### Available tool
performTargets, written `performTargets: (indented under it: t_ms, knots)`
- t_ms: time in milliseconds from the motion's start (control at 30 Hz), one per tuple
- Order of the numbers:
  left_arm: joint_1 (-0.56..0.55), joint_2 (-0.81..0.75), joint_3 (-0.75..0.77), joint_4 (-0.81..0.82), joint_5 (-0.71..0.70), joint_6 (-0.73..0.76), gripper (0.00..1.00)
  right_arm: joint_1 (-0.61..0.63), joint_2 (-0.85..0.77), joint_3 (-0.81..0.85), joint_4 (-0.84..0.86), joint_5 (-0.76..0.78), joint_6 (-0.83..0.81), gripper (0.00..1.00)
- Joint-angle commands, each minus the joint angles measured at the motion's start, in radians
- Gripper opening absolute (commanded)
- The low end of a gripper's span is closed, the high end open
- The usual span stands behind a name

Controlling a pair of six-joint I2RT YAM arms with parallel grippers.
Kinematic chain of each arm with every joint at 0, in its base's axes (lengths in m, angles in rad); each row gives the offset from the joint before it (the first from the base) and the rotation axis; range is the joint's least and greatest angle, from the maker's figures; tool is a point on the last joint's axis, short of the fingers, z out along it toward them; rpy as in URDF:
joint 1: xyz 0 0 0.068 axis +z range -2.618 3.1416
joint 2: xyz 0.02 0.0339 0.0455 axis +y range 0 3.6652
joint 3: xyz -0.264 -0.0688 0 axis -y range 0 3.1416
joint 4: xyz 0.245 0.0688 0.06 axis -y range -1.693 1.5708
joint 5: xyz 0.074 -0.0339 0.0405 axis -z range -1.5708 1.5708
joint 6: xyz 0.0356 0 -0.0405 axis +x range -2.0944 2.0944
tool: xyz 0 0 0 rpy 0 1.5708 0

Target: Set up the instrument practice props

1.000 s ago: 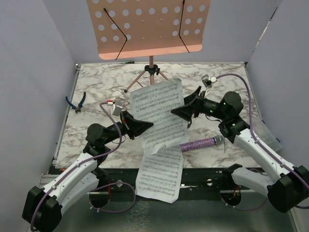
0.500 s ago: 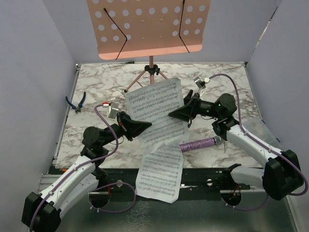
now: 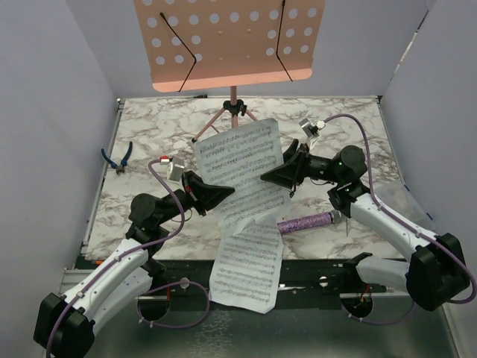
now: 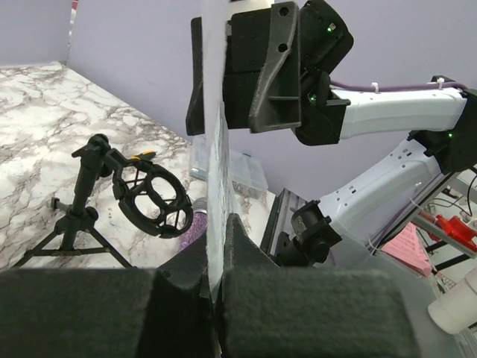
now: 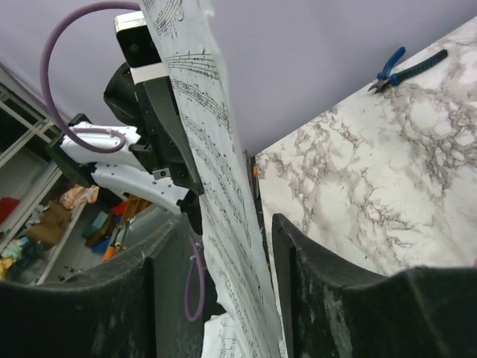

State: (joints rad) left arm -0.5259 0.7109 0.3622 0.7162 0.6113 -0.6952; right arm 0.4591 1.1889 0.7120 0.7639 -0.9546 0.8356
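We are on the sheet-music step. The upper sheet [image 3: 240,168] hangs in the air between both arms, in front of the stand [image 3: 231,45] and not yet on it. Our left gripper [image 3: 228,192] is clamped on its left edge. Our right gripper [image 3: 265,178] stands half open, with the right edge between its fingers [image 5: 313,276] but unpinched. Next, we judge, it should pinch, then both lift the sheet to the ledge.
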Motion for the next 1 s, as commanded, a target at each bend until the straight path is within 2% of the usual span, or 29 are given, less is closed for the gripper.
performTargets:
  t_ms: [0,133,333,600,967]
  knots:
    - [-0.006,-0.002,0.004,0.022,-0.028,0.016,0.0,0.008,-0.063,0.013,-0.182,0.083,-0.125,0.59]
    - [-0.006,-0.009,0.003,0.016,-0.037,0.02,0.0,0.007,-0.106,0.021,-0.284,0.154,-0.184,0.77]
    - [-0.006,-0.014,0.006,-0.002,-0.051,0.029,0.0,0.007,-0.142,0.018,-0.358,0.209,-0.215,0.9]
    - [-0.006,-0.015,0.023,-0.057,-0.075,0.061,0.0,0.008,-0.148,0.041,-0.439,0.229,-0.241,0.95]
    - [-0.006,0.051,0.187,-0.301,-0.058,0.176,0.0,-0.005,-0.168,0.089,-0.587,0.28,-0.332,0.95]
